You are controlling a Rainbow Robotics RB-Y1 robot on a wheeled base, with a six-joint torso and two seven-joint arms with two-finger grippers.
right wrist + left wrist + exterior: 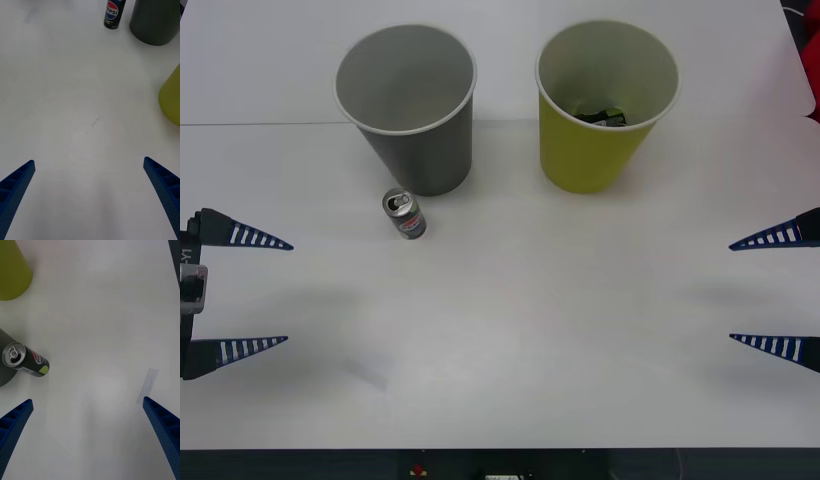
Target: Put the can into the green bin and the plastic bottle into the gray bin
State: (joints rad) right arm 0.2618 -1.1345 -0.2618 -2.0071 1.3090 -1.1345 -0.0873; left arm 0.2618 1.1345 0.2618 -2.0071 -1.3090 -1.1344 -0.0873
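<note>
The can [404, 213] stands upright on the white table just in front of the gray bin [420, 150]; its logo shows in the right wrist view [114, 13]. To the right of the gray bin stands the green bin [595, 150], with a dark item with green marks [602, 117] inside. My left gripper [265, 293] hovers open at the table's left side, the can [24, 360] ahead of it and off to one side. At the right side my right gripper [755, 290] is open too. Nothing lies between either pair of fingers. The plastic bottle is out of view.
A small clear strip of tape [148, 386] lies flat on the table near the left gripper. Something red [810, 60] pokes in at the far right edge. The table's front edge [500, 450] runs along the bottom of the front view.
</note>
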